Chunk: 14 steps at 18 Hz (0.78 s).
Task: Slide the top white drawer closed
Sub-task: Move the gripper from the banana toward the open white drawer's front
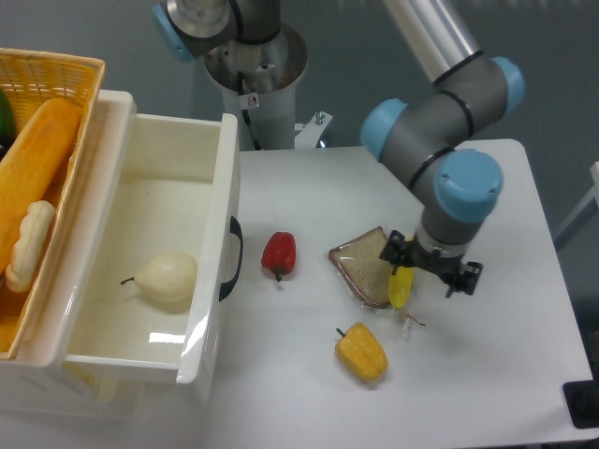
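Top white drawer point(140, 271) pulled open at left, black handle point(231, 258) facing right toward table point(309, 196) centre, long axis front to back. Inside: one pale pear point(165, 278). On white table: one red pepper point(279, 253), one yellow pepper point(361, 352), one bagged bread slice point(365, 265), one banana point(401, 285). Gripper point(431, 269) over banana; jaws wide open. Grey wall behind.

- Arm: one grey-and-blue jointed arm, entering from 12 o'clock and reaching down toward 4 o'clock of the view.
- Wrist: bent so the tool points straight downward.
- Gripper point(430, 269): black, two-finger, seen from above, hanging low; the fingers are spread wide apart.
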Available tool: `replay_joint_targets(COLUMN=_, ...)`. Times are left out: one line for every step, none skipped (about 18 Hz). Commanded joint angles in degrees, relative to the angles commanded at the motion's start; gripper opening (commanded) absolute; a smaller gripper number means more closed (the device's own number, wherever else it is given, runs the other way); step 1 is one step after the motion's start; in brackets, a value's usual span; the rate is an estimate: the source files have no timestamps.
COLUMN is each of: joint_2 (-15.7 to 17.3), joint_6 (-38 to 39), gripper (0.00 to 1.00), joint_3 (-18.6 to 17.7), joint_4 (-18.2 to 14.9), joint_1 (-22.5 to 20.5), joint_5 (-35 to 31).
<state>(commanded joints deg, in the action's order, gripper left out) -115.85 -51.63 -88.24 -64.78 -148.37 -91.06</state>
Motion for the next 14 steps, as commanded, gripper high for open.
replay_joint_targets(joint_2=0.4, joint_6=3.6, gripper=1.0, joint_3=-0.2, joint_4=0.1, joint_1=0.5, joint_5=0.2)
replay_joint_targets(joint_2=0.6, joint_6=5.5, gripper=1.0, joint_3=-0.2, joint_4=0.0, joint_1=1.1, joint_5=0.3)
replay_joint_targets(joint_2=0.8, joint_6=6.2, gripper=1.0, joint_3=-0.4, joint_4=-0.1, joint_1=1.5, joint_5=0.3)
replay_joint_targets(joint_2=0.9, joint_6=6.4, gripper=1.0, joint_3=-0.4, joint_4=0.0, joint_1=1.9, joint_5=0.3)
replay_joint_targets(joint_2=1.0, joint_6=6.9, gripper=1.0, joint_3=-0.4, joint_4=0.0, joint_1=2.3, joint_5=0.5)
replay_joint_targets(joint_2=1.4, joint_6=7.7, gripper=1.0, joint_3=-0.4, joint_4=0.0, joint_1=2.7, joint_5=0.6)
replay_joint_targets(joint_2=1.6, joint_6=9.0, gripper=1.0, joint_3=-0.4, joint_4=0.0, joint_1=3.3, joint_5=0.6)
replay_joint_targets(joint_2=1.7, joint_6=10.3, gripper=1.0, joint_3=-0.4, joint_4=0.0, joint_1=3.7, joint_5=0.6)
replay_joint_targets(joint_2=1.9, joint_6=11.8, gripper=0.93, joint_3=-0.3, joint_4=0.0, joint_1=4.1, joint_5=0.9)
replay_joint_targets(joint_2=2.1, joint_6=14.0, gripper=0.82, joint_3=-0.4, joint_4=0.0, joint_1=4.6, joint_5=1.8)
replay_joint_targets(joint_2=2.2, joint_6=16.3, gripper=0.68, joint_3=-0.4, joint_4=0.0, joint_1=5.1, joint_5=3.4)
replay_joint_targets(joint_2=2.6, joint_6=18.4, gripper=0.55, joint_3=-0.4, joint_4=-0.1, joint_1=5.5, joint_5=4.4)
replay_joint_targets(joint_2=3.0, joint_6=19.9, gripper=0.42, joint_3=-0.4, joint_4=-0.2, joint_1=5.9, joint_5=4.6)
replay_joint_targets(joint_2=3.1, joint_6=20.8, gripper=0.32, joint_3=-0.4, joint_4=-0.2, joint_1=6.7, joint_5=4.7)
